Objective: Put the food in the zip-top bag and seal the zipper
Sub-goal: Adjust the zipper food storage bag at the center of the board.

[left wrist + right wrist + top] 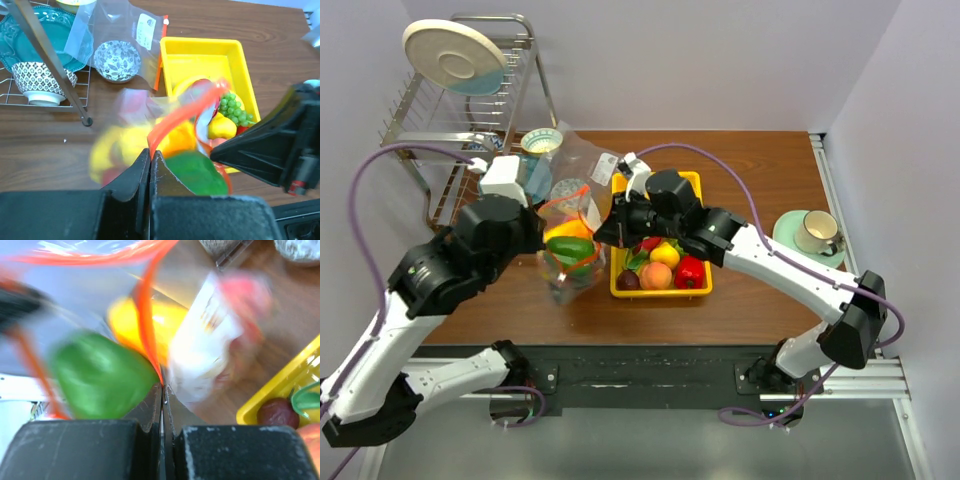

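Note:
The zip-top bag (570, 265) hangs between my two arms with its mouth spread. Inside it I see a green pepper (571, 250) and a yellow-orange fruit (565, 230). My left gripper (150, 152) is shut on the orange-red zipper (172, 120) at the bag's left rim. My right gripper (162, 386) is shut on the zipper (145, 315) at the right rim, by the white label (200, 345). More food (660, 268) lies in the yellow tray (696, 180): grapes (233, 106), a peach, a red pepper.
A second flatter clear bag (125, 45) lies over a patterned bowl (116, 60) to the left of the tray. A dish rack (450, 130) with plates stands at the back left. A cup on a saucer (813, 233) sits at the right.

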